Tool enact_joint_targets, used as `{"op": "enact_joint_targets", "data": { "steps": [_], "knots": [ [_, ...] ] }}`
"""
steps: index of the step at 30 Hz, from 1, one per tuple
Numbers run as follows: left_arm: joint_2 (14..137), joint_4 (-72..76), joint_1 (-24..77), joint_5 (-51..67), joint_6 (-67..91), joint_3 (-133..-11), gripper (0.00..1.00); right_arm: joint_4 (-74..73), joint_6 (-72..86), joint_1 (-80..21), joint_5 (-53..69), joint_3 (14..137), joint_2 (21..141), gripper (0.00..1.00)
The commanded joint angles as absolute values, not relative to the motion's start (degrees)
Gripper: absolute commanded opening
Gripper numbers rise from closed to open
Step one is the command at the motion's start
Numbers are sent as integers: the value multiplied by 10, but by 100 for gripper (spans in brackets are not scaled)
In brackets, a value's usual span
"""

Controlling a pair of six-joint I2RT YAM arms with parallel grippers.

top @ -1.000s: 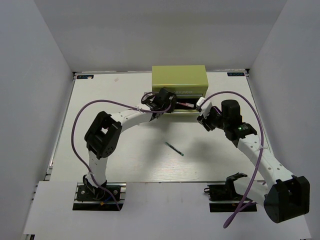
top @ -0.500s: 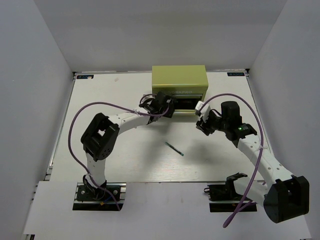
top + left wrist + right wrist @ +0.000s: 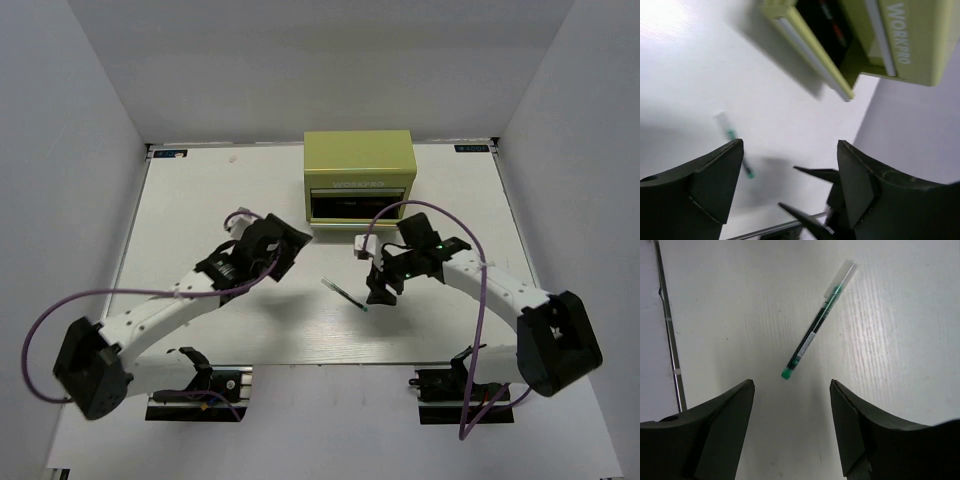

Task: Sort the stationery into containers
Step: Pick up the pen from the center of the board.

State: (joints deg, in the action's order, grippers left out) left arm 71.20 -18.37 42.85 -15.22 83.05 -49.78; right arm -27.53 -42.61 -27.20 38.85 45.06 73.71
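Since the pen point(image 3: 817, 322) looks light, stiff, slick — and may roll — right gripper point(image 3: 791, 386), jaws wide just short of it, should pinch mid-barrel; left gripper point(image 3: 790, 145) wide too, empty.

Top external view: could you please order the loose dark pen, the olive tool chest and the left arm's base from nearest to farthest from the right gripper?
1. Dark pen, on the table just left of the right gripper.
2. Olive tool chest, behind it at the far edge.
3. Left arm's base, at the near-left edge.
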Motion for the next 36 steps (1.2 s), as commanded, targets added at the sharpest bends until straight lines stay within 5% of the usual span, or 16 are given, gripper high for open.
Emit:
{"op": "enact_joint_targets", "data": {
  "steps": [1,2,17,22,29,36],
  "knots": [
    [612,-227,425,-201,765,-437,88,-240,-374,-319,326,451,780,68],
    [590,-238,425,-217,759,-427,94,-212,-337,-337,314,453,787,68],
    [457,-325,425,-253,770,-371,94,-79,-188,-464,60,473,903,66],
    [464,-330,425,-258,770,-371,94,-57,-188,-488,13,457,912,55],
    [483,-319,425,-258,770,-371,95,-93,-196,-483,94,437,904,18],
    [493,-298,425,-247,764,-366,95,-127,-308,-479,145,424,841,8]
  ]
}}
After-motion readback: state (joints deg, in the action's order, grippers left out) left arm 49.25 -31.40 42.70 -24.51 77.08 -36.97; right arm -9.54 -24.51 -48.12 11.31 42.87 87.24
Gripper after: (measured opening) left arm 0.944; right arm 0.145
